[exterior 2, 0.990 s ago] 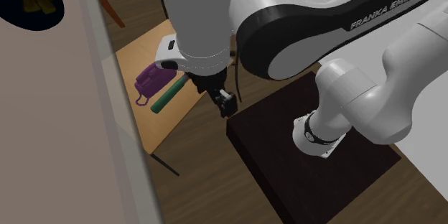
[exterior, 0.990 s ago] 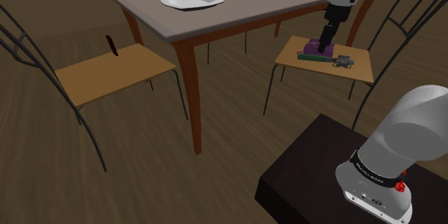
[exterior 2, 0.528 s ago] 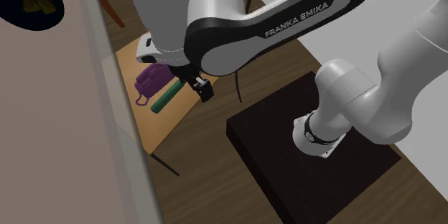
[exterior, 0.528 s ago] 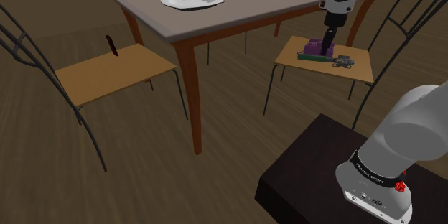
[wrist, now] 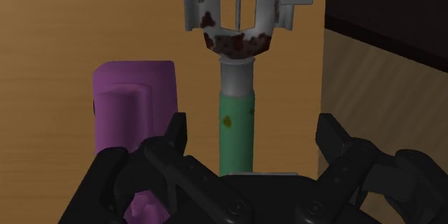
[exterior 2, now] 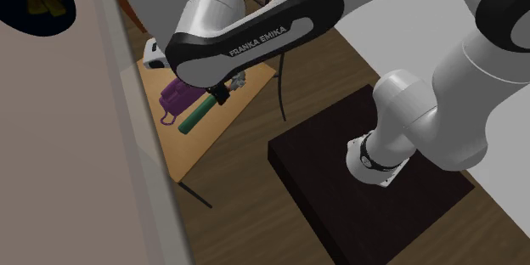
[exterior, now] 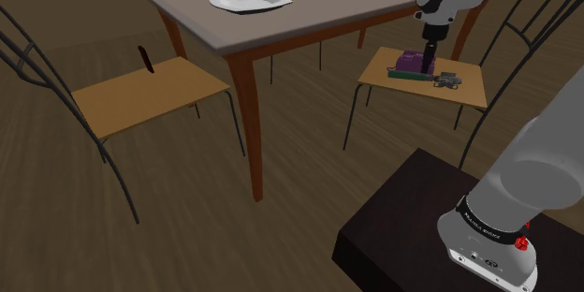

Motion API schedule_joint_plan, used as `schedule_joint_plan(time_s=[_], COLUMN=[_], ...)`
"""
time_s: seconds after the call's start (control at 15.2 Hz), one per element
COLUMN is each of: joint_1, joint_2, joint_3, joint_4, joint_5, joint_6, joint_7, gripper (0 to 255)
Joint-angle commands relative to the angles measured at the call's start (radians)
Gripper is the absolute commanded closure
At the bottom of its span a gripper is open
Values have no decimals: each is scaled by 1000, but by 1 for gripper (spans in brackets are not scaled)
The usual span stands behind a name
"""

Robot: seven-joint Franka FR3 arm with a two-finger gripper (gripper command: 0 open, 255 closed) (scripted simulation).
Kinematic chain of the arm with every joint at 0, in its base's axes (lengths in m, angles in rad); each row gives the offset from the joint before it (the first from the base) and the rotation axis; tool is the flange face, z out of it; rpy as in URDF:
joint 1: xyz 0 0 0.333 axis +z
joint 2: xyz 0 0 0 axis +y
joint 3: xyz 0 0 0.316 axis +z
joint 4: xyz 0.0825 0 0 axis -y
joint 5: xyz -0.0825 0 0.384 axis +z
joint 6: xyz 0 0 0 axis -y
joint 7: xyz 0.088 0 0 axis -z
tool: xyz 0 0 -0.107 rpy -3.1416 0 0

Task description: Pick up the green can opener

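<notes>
Over the last second the white arm has swung farther out from its stand. In the second exterior view the white gripper with two black fingers has drawn in from the edge of the light wooden chair seat (exterior 2: 201, 149) to a place above the things lying on it.

On that seat the green-handled can opener (wrist: 236, 118) lies flat. Its handle points toward the hand and its rust-spotted grey metal head (wrist: 240, 7) is at the far end. The black fingers (wrist: 176, 138) stand well apart, one on each side of the green handle. There is a bare gap between each finger and the handle, so they clasp nothing.

A purple boxy block (wrist: 136, 100) rests on the same seat just beside the handle, close to one finger.

In the second exterior view the grey-topped dining table (exterior 2: 68, 136) runs along one side of the seat, and the dark box stand (exterior 2: 323, 170) lies off the opposite side. In the shoulder view the seat sits just past the table's corner, beside a reddish-brown table leg, with the gripper hanging low over the purple block and the opener.
</notes>
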Motion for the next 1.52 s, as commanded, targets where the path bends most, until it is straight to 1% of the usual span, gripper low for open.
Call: schedule_joint_plan(time_s=[0.0,0.4,0.53,0.59,0.73,1.19,1.45], joint_1=[-4,-8,-8,-13,-13,-7,-3], joint_2=[41,88,93,104,90,93,60], joint_3=[-8,-11,-12,-17,-18,-12,-12], joint_4=[7,-36,-39,-47,-38,-39,-12], joint_5=[20,52,56,64,53,56,33], joint_6=[25,105,113,129,109,113,60], joint_7=[-32,-52,-54,-68,-64,-54,-40], gripper=[0,0,0,255,255,255,255])
